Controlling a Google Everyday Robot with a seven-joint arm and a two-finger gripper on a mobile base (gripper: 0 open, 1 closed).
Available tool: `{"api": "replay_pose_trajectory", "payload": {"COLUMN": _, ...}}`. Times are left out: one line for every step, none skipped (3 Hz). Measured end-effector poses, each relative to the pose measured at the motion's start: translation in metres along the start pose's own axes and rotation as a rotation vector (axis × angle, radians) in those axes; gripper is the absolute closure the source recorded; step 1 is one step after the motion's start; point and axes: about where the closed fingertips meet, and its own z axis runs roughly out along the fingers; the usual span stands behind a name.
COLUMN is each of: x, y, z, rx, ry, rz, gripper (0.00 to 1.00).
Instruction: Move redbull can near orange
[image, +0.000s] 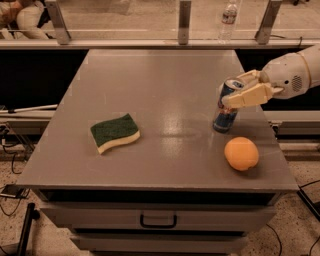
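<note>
Over the grey desk (165, 75) the gripper (234, 90) reaches in from the right. A green sponge (115, 132) lies left, well apart from the orange (241, 153) at front right. Just behind the orange leans the redbull can (225, 117), the fingers (250, 95) pinching its top.

Gripper (233, 93) round redbull can (225, 114) top, just behind orange (241, 153), table (160, 75) R; sponge (115, 132) well L.

Robot lab: drawer table (150, 80), floor cables (11, 165), jaws around redbull can (225, 118) at table's right.
</note>
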Motion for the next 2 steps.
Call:
{"api": "replay_pose_trajectory", "payload": {"x": -0.0006, "y": 0.0032, "z": -0.0015, "rx": -0.001, "ry": -0.002, "rz": 0.004, "gripper": 1.0}}
{"api": "replay_pose_trajectory", "payload": {"x": -0.0016, "y": 0.0034, "z": -0.002, "rx": -0.001, "ry": -0.002, "rz": 0.004, "gripper": 1.0}}
